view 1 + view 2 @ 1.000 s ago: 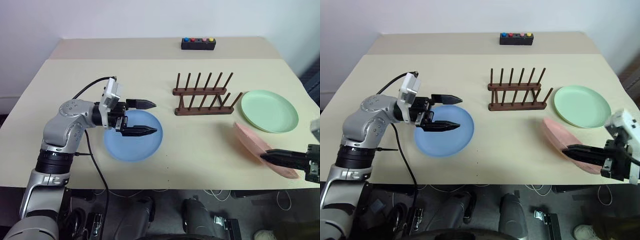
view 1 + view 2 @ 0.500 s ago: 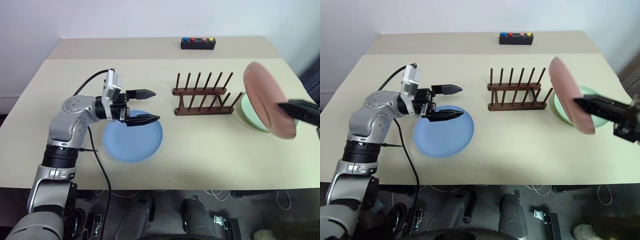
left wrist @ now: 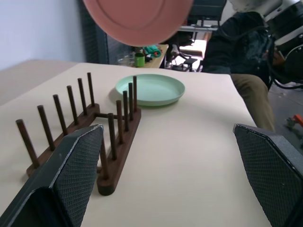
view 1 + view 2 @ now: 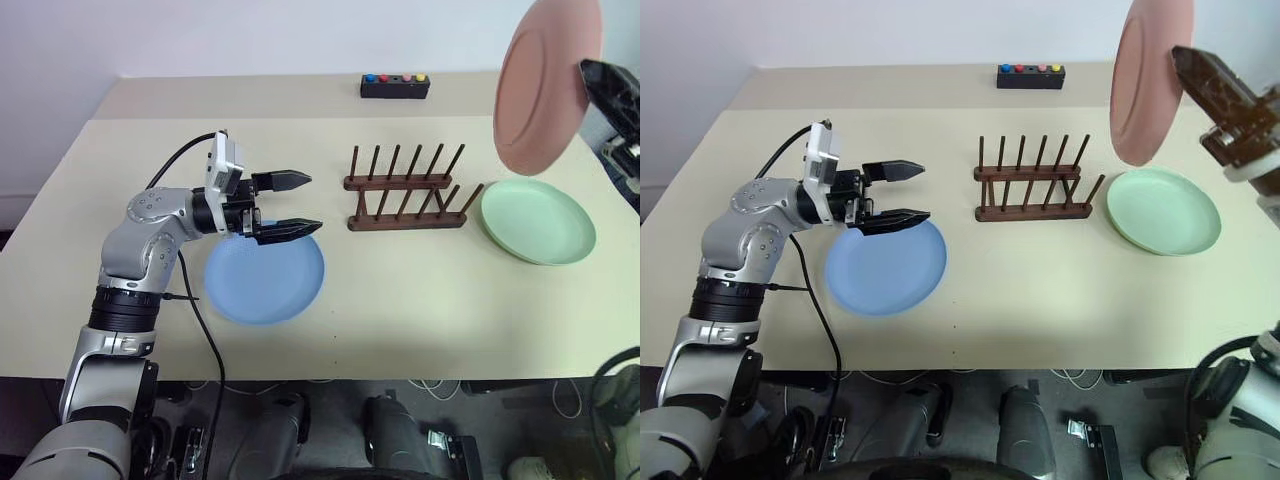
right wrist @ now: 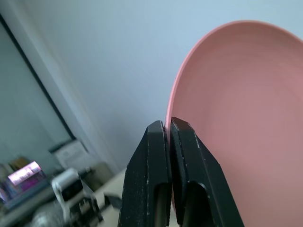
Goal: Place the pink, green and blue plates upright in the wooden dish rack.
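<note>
Three plates, pink [image 4: 545,85], green [image 4: 538,221], blue [image 4: 265,279]; one rack [image 4: 408,196]; one button box [image 4: 395,86].

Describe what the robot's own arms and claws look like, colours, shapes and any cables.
The left arm is built of rounded silver-grey segments with black ribbed joint bands. A white camera block sits on its wrist, and a black cable loops from there down past the forearm. The left claw has two black tapered fingers with cross-hatched pads. The right claw is also black, with two narrow smooth fingers.

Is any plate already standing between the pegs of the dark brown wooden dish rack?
No, the dark brown wooden dish rack holds nothing between its pegs; the mint green plate lies flat on the table beside it.
</note>
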### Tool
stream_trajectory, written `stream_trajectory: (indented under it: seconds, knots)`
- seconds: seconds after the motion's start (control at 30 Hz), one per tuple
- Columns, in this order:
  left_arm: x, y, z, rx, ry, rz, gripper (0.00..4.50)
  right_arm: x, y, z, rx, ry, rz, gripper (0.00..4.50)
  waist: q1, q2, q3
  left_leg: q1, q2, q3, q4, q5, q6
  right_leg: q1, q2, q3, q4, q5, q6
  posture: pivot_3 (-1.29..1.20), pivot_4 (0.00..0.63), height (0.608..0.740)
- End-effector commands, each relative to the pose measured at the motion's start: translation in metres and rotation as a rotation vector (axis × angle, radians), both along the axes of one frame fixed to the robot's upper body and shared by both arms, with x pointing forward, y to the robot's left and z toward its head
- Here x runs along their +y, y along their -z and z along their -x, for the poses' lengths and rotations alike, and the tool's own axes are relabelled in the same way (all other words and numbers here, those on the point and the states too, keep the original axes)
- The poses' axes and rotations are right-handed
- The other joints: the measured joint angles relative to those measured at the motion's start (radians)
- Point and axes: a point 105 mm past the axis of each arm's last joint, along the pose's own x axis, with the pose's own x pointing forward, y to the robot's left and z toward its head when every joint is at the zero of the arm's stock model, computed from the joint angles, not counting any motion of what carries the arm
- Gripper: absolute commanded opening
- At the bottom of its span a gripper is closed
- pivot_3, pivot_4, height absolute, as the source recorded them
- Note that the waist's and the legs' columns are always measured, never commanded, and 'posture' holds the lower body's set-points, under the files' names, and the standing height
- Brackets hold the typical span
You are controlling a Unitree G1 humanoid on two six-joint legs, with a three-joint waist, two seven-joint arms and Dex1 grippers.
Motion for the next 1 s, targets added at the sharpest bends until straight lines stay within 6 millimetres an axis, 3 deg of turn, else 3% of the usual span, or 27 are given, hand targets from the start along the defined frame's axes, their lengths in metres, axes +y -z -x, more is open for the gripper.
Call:
stream_trajectory:
  seconds: [0.03, 0.37, 0.63, 1.0]
  knots:
    - [0.003, -0.014, 0.006, -0.059, -0.006, 0.013, 4.5, -0.003, -0.009, -0.009, -0.048, -0.018, -0.053, 0.05, 0.0, 0.0, 0.0, 0.0, 0.0, 0.0, 0.0, 0.0, 0.0, 0.0, 0.0, 0.0, 0.0, 0.0, 0.0, 0.0, 0.15, 0.74]
    - [0.007, -0.015, 0.009, -0.053, -0.031, 0.012, 4.5, -0.005, 0.008, -0.039, 0.008, -0.066, -0.091, 0.05, -0.003, 0.0, 0.0, 0.0, 0.0, 0.0, 0.0, 0.0, 0.0, -0.001, 0.0, 0.0, 0.001, 0.0, 0.0, 0.0, 0.15, 0.74]
    - [0.011, -0.017, 0.012, -0.047, -0.032, 0.005, 4.5, -0.006, 0.022, -0.051, 0.055, -0.084, -0.109, 0.05, -0.009, 0.001, 0.0, 0.0, 0.0, 0.0, 0.0, 0.0, 0.0, -0.001, 0.001, 0.0, 0.001, 0.001, 0.0, 0.0, 0.15, 0.74]
    - [0.015, -0.043, 0.006, -0.085, -0.074, 0.149, 4.5, -0.01, 0.041, -0.061, 0.114, -0.083, -0.119, 0.05, -0.019, 0.001, 0.0, 0.0, 0.0, 0.0, 0.0, 0.0, 0.0, -0.001, 0.001, 0.0, 0.001, 0.001, 0.0, 0.0, 0.15, 0.74]
